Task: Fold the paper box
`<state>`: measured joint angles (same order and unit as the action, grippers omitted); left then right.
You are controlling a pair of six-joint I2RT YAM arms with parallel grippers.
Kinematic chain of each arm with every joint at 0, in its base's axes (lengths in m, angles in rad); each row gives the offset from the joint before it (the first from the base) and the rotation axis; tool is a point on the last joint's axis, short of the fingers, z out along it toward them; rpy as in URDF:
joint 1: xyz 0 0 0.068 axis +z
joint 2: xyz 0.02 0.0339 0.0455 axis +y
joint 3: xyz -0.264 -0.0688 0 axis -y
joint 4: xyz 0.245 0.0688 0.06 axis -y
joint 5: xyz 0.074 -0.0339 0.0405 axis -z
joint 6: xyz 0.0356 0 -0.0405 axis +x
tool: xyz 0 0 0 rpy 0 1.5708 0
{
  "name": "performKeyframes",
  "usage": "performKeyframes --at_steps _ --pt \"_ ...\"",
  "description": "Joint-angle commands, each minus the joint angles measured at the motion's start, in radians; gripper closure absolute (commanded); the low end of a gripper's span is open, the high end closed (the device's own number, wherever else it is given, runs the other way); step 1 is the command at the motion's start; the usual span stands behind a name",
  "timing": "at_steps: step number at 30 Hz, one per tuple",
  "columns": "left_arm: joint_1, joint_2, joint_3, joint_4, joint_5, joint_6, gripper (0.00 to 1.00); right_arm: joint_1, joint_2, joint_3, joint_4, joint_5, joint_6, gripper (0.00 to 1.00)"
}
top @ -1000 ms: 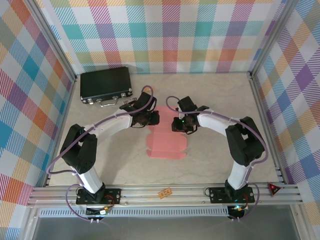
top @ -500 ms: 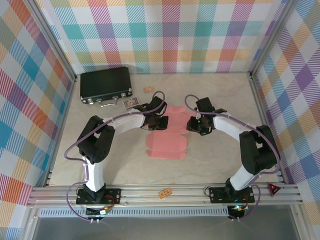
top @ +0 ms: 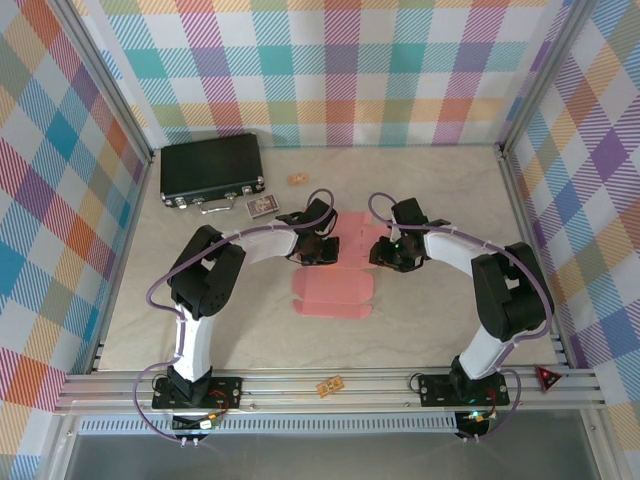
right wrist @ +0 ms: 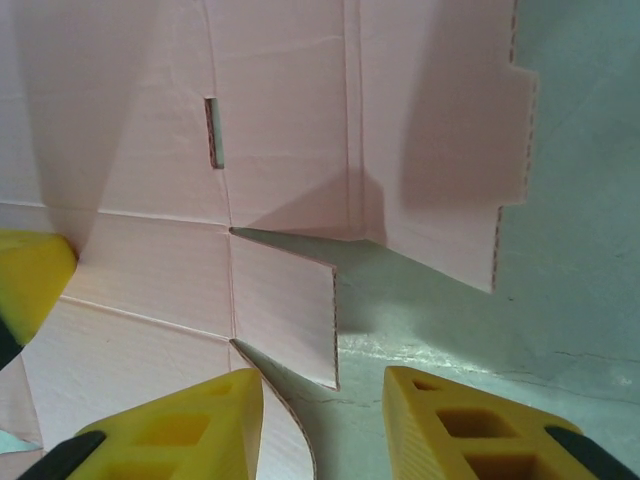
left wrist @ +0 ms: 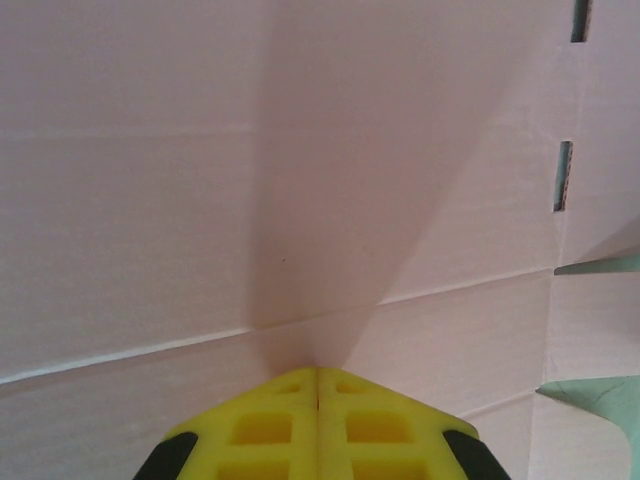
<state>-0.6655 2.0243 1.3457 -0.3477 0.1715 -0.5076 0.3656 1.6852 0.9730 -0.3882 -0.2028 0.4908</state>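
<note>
Pressing with the left hand (left wrist: 318, 385), pads clenched together on nothing, onto the flat middle panel (left wrist: 150, 200) of the paper box (top: 335, 295), lying at the centre of the worktop (top: 200, 320). Hovering with the right hand (right wrist: 323, 400) at the sheet's 3 o'clock side, released, the corner of a small tab (right wrist: 285, 310) between the pads. For doing this well, probably: pinning just beside the crease (left wrist: 130, 350), closing gently, lifting along the scored line, not dragging the thin card.

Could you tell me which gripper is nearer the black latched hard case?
Left. The left gripper sits near-right of the black hard case; the right gripper lies farther right.
</note>
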Motion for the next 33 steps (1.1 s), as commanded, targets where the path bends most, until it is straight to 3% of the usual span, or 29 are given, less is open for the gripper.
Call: performKeyframes --at_steps 1,23,33 --pt "-0.006 0.008 -0.039 -0.010 -0.022 -0.024 1.00 -0.005 0.012 0.003 0.011 -0.007 0.002 0.61" --pt "-0.008 0.009 -0.081 -0.010 -0.025 -0.033 1.00 -0.005 0.022 0.019 0.090 -0.173 -0.042 0.63" --pt "-0.008 0.006 -0.081 -0.017 -0.034 -0.030 1.00 0.018 0.069 0.063 0.132 -0.273 -0.053 0.73"
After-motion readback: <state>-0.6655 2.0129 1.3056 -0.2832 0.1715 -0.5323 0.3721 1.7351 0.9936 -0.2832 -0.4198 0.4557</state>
